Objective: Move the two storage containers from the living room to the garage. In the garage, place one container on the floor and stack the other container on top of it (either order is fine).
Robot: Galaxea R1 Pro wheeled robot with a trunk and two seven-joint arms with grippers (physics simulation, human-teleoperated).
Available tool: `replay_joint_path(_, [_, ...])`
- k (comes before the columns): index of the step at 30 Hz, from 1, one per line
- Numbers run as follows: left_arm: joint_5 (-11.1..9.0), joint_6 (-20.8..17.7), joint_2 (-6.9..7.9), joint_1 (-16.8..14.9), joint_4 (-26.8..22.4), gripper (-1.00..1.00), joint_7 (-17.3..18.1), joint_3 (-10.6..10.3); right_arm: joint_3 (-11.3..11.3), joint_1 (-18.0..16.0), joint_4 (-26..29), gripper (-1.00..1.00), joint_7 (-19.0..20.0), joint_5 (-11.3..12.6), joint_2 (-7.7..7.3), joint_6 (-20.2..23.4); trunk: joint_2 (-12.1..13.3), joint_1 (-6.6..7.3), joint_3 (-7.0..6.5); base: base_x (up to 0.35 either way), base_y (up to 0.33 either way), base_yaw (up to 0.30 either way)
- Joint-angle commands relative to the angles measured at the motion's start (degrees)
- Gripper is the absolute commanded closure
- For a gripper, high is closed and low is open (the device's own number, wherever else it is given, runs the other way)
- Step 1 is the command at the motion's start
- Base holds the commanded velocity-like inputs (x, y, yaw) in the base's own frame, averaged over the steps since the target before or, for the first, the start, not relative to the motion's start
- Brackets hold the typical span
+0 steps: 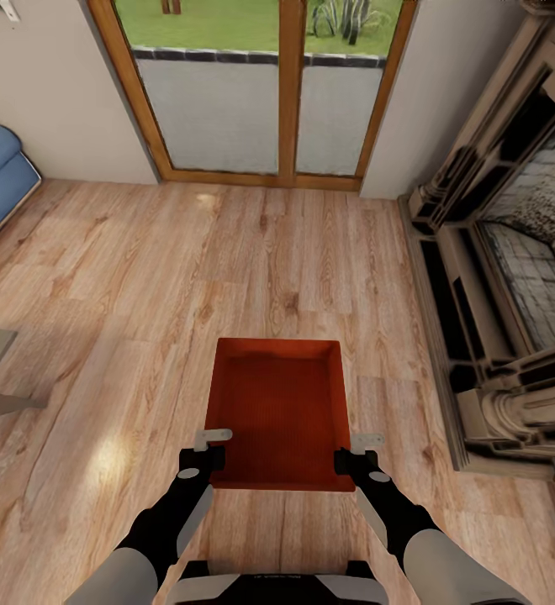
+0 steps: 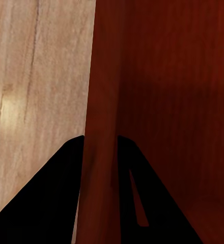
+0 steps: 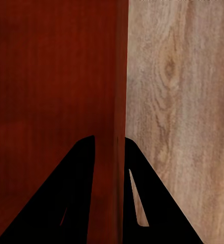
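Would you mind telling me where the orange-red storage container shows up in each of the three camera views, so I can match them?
Head view: the storage container sits low in the centre, held between the left gripper and the right gripper.
Left wrist view: its side wall runs between the black fingers, interior beyond.
Right wrist view: its other side wall runs between the fingers.
Shared landmark: the light wood plank floor.
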State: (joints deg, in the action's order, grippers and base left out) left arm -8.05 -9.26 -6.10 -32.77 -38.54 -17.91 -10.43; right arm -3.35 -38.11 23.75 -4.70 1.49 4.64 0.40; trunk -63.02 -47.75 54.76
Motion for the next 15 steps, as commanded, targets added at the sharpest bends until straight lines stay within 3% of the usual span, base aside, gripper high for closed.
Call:
replay_joint_path(1, [-0.2,-0.4,0.12,0.0,-0.1,1.00,-0.8,-0.2,-0.3,0.0,0.1,1.00,-0.7,0.0,-0.07,0.0,0.4,0.22,-0.16,0.000,0.000,0.000])
replay_joint_path(15, [-0.2,-0.4,0.12,0.0,-0.1,1.00,-0.8,-0.2,-0.3,0.0,0.1,1.00,-0.7,0.0,-0.07,0.0,6.0,3.30,-2.67,0.000,0.000,0.000])
